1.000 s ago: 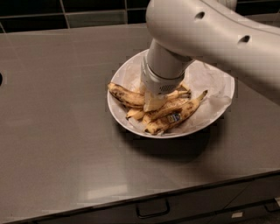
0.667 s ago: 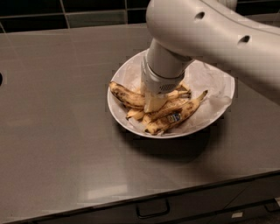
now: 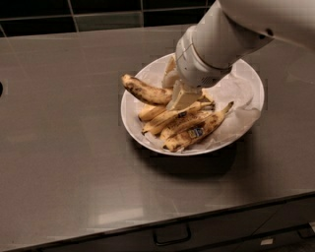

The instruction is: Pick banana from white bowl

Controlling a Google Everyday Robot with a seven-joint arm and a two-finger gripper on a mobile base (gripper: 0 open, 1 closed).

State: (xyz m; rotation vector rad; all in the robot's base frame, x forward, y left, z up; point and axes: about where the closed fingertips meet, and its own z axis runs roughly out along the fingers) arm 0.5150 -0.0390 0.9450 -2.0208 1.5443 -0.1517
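Observation:
The white bowl [image 3: 251, 81], lined with crumpled white paper, sits on the dark counter right of centre. My gripper [image 3: 175, 89] reaches down into its left half from the upper right. Its cream fingers [image 3: 183, 97] are shut on the right end of the banana [image 3: 145, 91], a curved, brown-blotched one. The banana sticks out to the left and is held a little above the other fruit. Slimmer bananas with small blue stickers [image 3: 194, 130] lie in the bowl below it. The arm hides the bowl's back middle.
The bowl stands on a dark grey counter [image 3: 64, 147] with a black tiled wall [image 3: 98, 10] behind. The counter's front edge runs along the bottom, with a drawer handle [image 3: 171, 237] under it. A dark round shape [image 3: 1, 88] is at the left edge.
The gripper has risen and tilted, and the brown-blotched banana has come up with it, off the pile. The other bananas stay in the bowl.

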